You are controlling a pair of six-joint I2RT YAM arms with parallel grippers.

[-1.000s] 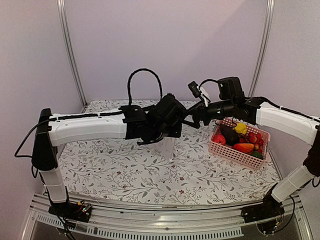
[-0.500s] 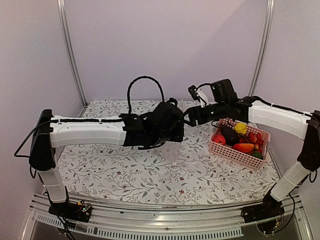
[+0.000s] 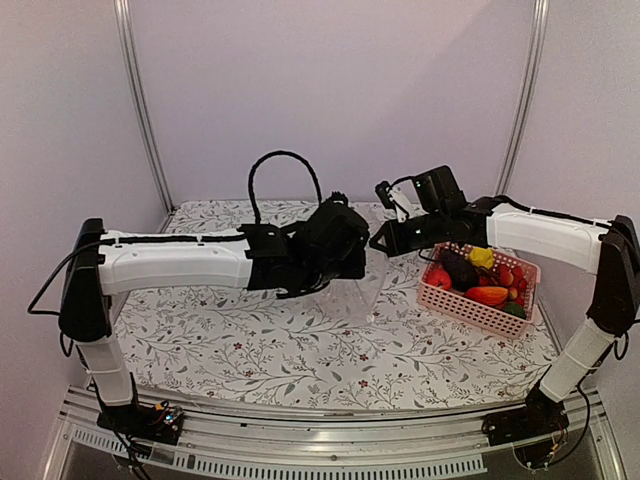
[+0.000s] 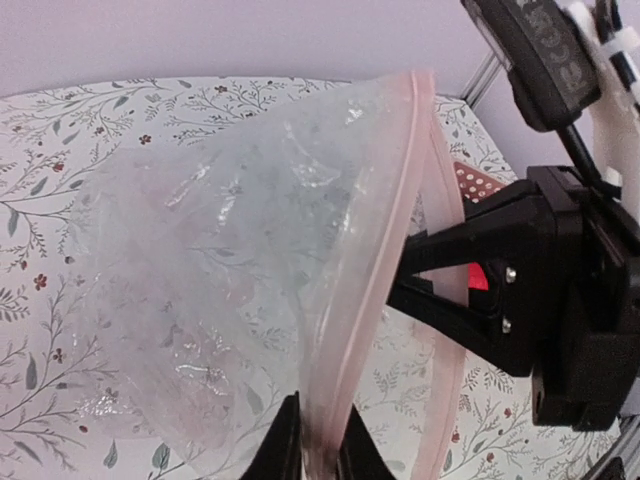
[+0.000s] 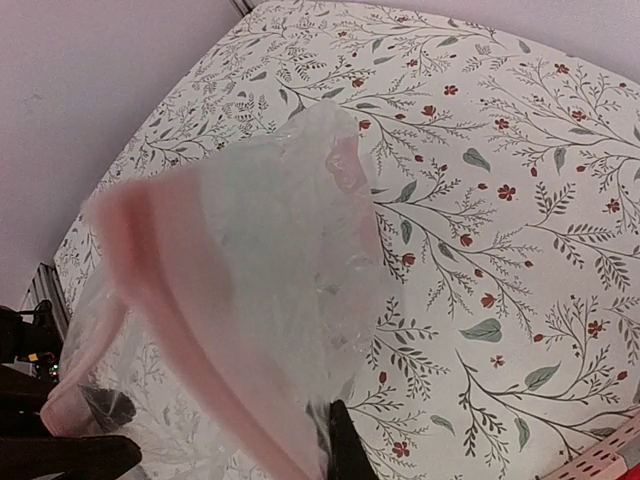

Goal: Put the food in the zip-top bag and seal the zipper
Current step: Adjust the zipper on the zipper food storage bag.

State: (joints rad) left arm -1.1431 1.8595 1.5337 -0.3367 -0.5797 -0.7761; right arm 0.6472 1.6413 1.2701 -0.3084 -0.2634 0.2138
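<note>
Place: robot lab test cell | Walls: plain pale lilac panels (image 3: 330,80) framed by aluminium posts (image 3: 140,100) | Table (image 3: 250,350): flower-print cloth, metal rail (image 3: 320,425) at near edge | Fittings: left arm (image 3: 170,260) and right arm (image 3: 550,232) bolted on, looped black cable (image 3: 285,158) | Props: toy food (image 3: 487,278) in pink basket (image 3: 470,305)

Top view, obstacles: left arm (image 3: 180,262) bars the middle left; right arm (image 3: 545,232) crosses the upper right, just above the pink lattice basket (image 3: 465,308) in the frame; zip-top bag (image 3: 368,285) hangs at centre between the arm tips; cable loop (image 3: 285,165) arches above centre. Free: floral tablecloth (image 3: 300,370) across the lower frame; narrow gap between bag and basket.
</note>
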